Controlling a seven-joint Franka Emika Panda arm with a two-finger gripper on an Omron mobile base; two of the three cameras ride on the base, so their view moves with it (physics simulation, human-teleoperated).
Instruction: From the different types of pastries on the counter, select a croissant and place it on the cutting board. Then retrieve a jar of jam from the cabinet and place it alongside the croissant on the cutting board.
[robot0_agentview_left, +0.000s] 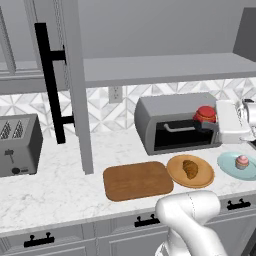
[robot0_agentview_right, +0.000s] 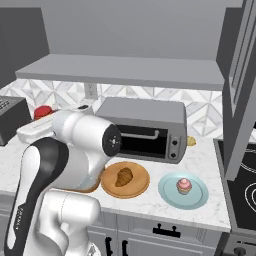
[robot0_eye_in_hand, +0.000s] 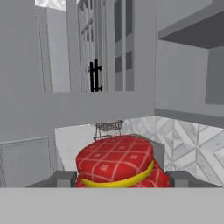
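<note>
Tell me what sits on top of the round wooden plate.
The croissant lies on the round wooden plate, beside the bare cutting board. What is beneath the pastry is covered.

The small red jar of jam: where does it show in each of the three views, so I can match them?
Left base view: the small red jar of jam is at right, held in the end effector before the grey toaster oven.
Right base view: upper left, behind the arm.
Hand view: bottom centre, between the fingers.
Shared landmark: the toaster oven in both base views.
</note>
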